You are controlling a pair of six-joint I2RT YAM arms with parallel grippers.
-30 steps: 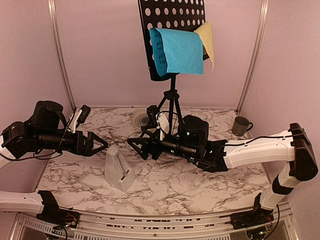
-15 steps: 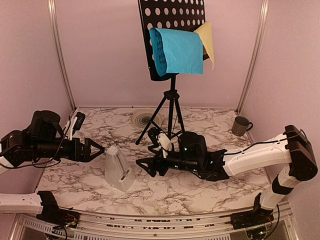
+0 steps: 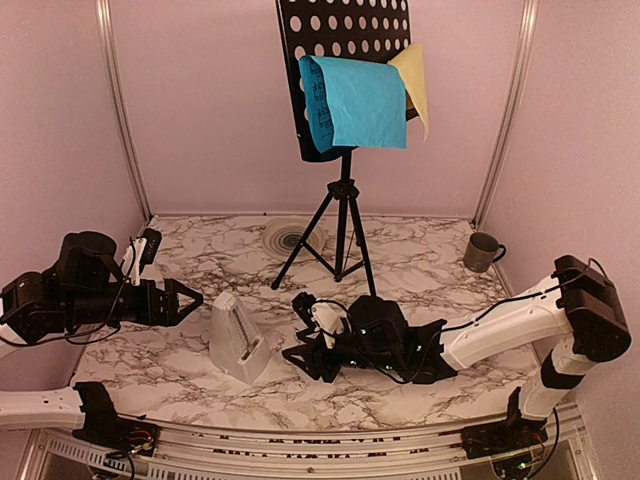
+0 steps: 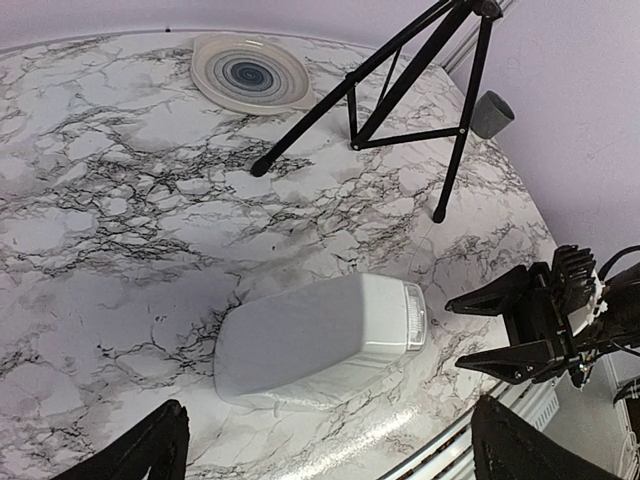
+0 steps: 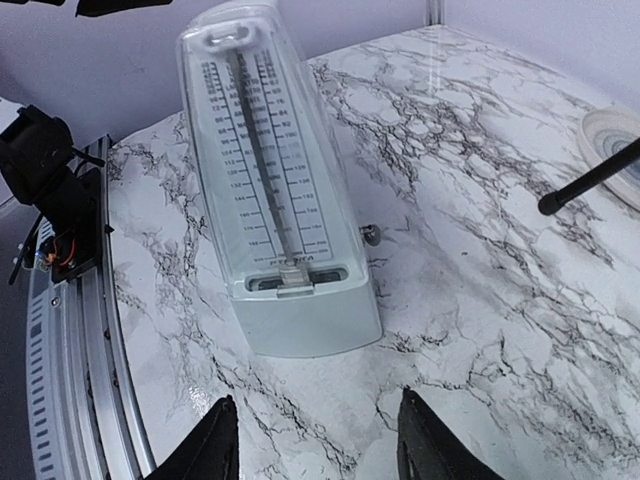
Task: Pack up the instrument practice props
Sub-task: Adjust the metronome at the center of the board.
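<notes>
The white pyramid metronome (image 3: 238, 345) (image 4: 320, 335) (image 5: 270, 200) stands upright on the marble table near the front edge. My left gripper (image 3: 192, 300) (image 4: 330, 445) hovers just left of it, open wide and empty. Low over the table, my right gripper (image 3: 300, 362) (image 4: 455, 333) (image 5: 315, 440) points at the metronome's face from the right; it is open, and the metronome stands ahead of its tips, not between them. At the back, the black hole-punched music stand (image 3: 345, 40) rises on tripod legs (image 3: 340, 235) (image 4: 400, 90). A blue sheet (image 3: 355, 100) and a yellow sheet (image 3: 415, 75) hang on it.
A dark mug (image 3: 482, 250) (image 4: 490, 113) sits at the back right by the wall. Behind the tripod's left leg lies a ringed plate (image 3: 285, 238) (image 4: 250, 72) (image 5: 615, 135). A metal rail (image 3: 300, 445) runs along the front edge, close in front of the metronome.
My right arm has swung down and toward the front, from beside the tripod to just right of the metronome, its jaws narrowing. My left gripper has drawn back a little to the left.
</notes>
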